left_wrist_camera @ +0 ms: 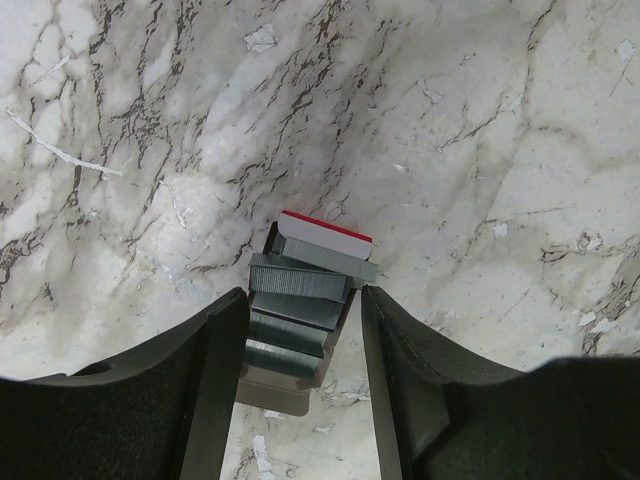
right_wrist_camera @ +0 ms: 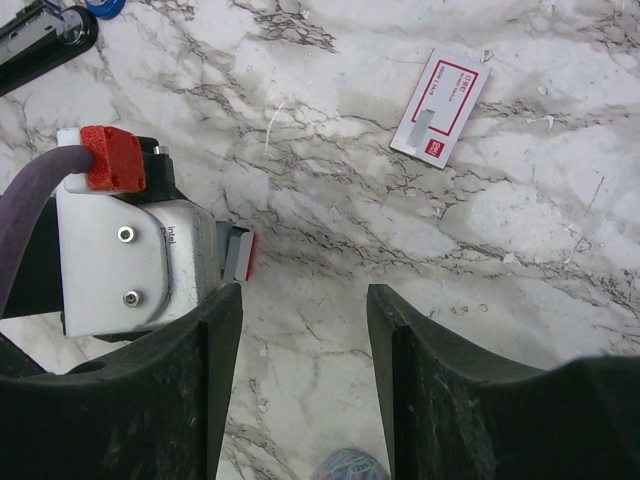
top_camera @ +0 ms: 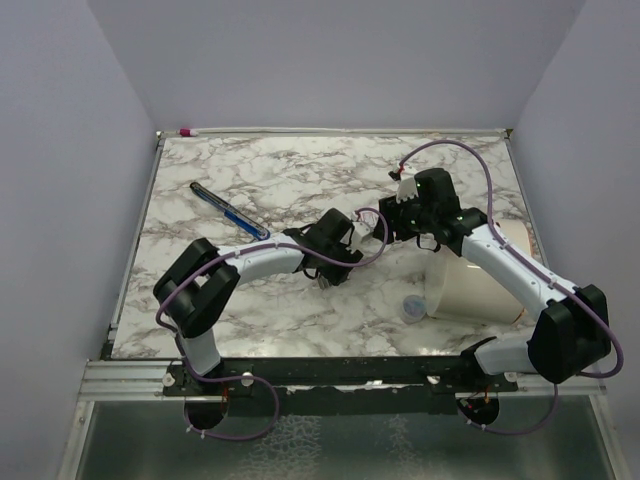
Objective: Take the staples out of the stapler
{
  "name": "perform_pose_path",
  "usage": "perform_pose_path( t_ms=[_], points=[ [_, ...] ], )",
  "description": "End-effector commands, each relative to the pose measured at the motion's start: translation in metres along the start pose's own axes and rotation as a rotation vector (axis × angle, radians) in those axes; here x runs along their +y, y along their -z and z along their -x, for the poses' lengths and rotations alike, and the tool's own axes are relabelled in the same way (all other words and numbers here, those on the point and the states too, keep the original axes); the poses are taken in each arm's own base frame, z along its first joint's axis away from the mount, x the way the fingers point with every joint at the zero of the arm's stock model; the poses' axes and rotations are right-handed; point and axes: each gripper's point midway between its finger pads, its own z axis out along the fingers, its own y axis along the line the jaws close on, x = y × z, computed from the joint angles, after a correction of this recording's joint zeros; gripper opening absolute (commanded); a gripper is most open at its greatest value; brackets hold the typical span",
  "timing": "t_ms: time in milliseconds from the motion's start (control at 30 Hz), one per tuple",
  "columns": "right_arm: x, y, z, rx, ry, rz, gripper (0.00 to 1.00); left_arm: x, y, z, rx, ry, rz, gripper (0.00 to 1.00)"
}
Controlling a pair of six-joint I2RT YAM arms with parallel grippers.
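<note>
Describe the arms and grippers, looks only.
The left arm and right arm match: white tubular links, bulky black joint housings, and a purple cable looped along each. The left gripper and right gripper each have two broad matte-black fingers with flat inner faces. The left wrist carries a white camera box with a red plug.

this is a robotics lab, set up as a closed test cell. a marble-patterned bench (top_camera: 300, 170) sits boxed in by plain pale walls (top_camera: 70, 150) on three sides. the left arm (top_camera: 250, 262) and the right arm (top_camera: 510, 265) are bolted to a black rail (top_camera: 340, 372) at the near edge, trailing purple cables (top_camera: 450, 147). a white camera housing (right_wrist_camera: 130, 260) rides on one wrist.
</note>
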Motion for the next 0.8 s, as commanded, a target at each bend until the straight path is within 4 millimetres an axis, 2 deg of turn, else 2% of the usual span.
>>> perform_pose_path(
  t_ms=[0,400,767],
  points=[
    [0.0078,-0.0038,-0.0042,0.011,0.008,0.04,0.54,0.0031,-0.0046,0.0082,-0.001,-0.017,0.022,0.52],
    [0.0077,-0.0043,-0.0054,0.015,0.008,0.041,0.54,0.0043,-0.0068,0.0111,-0.001,-0.02,0.027,0.49],
    [0.008,-0.0046,-0.0065,0.02,0.007,0.043,0.54,0.0078,-0.0079,0.0057,0.024,-0.039,0.04,0.5]
  ],
)
